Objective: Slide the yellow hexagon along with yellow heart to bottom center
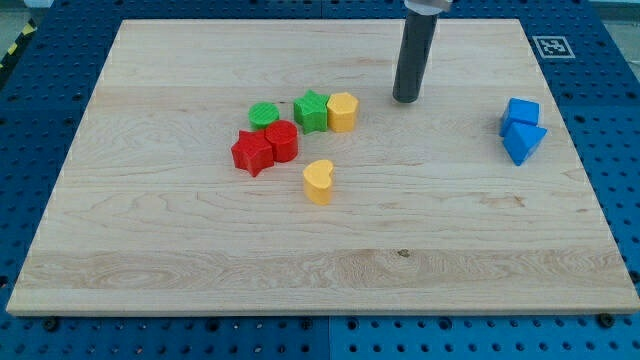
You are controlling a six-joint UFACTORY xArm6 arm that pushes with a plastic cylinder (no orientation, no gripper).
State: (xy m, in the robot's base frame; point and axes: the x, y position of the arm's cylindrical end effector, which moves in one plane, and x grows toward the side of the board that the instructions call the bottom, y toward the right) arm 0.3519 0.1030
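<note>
Position of my tip [406,100] decides the coming push: it stands on the board [150,260] toward the far side, right of the block cluster and apart from every block. It is a bare rod with nothing to clench or release, and it touches nothing now.

Yellow hexagon [342,112] lies to the left of my tip and slightly nearer, close but with a clear gap between them. Its left face touches the green star [311,110]. Yellow heart [319,182] sits nearer again, left of the hexagon's line, alone on bare wood, near the cluster but apart from it.

Bottom center lies on the near side of both yellow blocks. So the hexagon should be pushed from its far side, and I judge my tip must first shift left until it stands behind the hexagon. From there a push toward the near edge, angled a little left, could carry the hexagon into the heart and take both along.

Green circle [264,115], red star [252,153] and red circle [282,141] crowd the left; a push veering left risks dragging them. Two blue blocks [521,130] lie together, well away from the rest, on the right.
</note>
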